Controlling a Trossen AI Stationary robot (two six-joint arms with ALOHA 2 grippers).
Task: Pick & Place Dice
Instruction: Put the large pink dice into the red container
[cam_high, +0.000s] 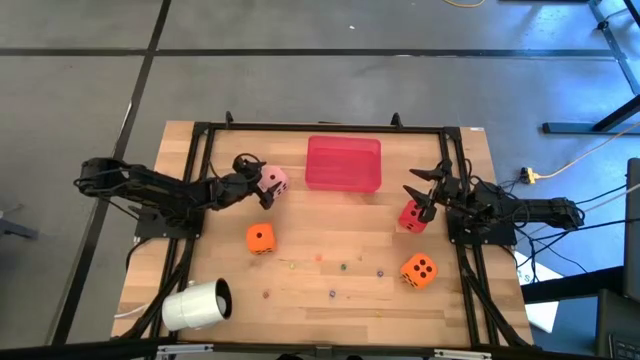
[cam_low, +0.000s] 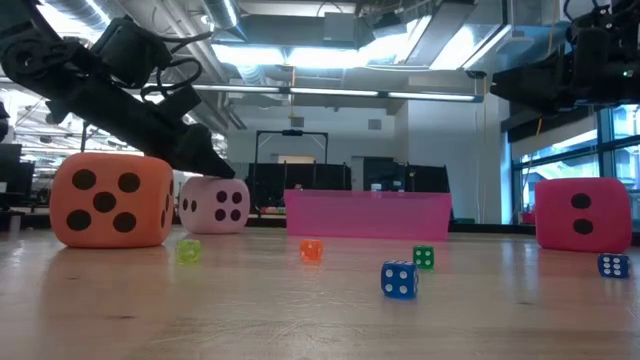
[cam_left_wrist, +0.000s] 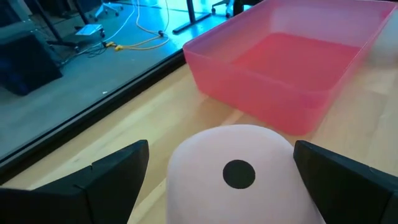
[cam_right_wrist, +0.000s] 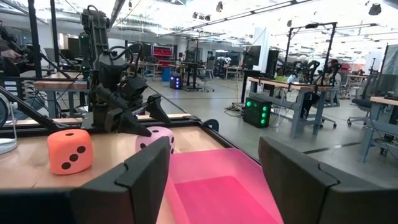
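Left end effector (cam_high: 262, 182): I read it spread wide around the pale pink die (cam_high: 273, 181), one finger either side with a gap showing on the left, so not yet clamped; the die sits on the bench (cam_high: 330, 275), one-pip face toward my wrist camera; the red tray (cam_high: 344, 163) lies just beyond it.

Right end effector (cam_high: 428, 190): released, fingers parted, held above the bench; the red die (cam_high: 412, 215) rests below and to one side of its tips, on the wood; the tray lies ahead of it.

First orange die (cam_high: 260, 238): on the bench, near the left end effector, on the side away from the tray.

Second orange die (cam_high: 419, 270): near the right end effector, likewise away from the tray.

White cup (cam_high: 198, 304): on its side, well apart from both.

Small coloured dice (cam_low: 399, 279): scattered between the orange dice.
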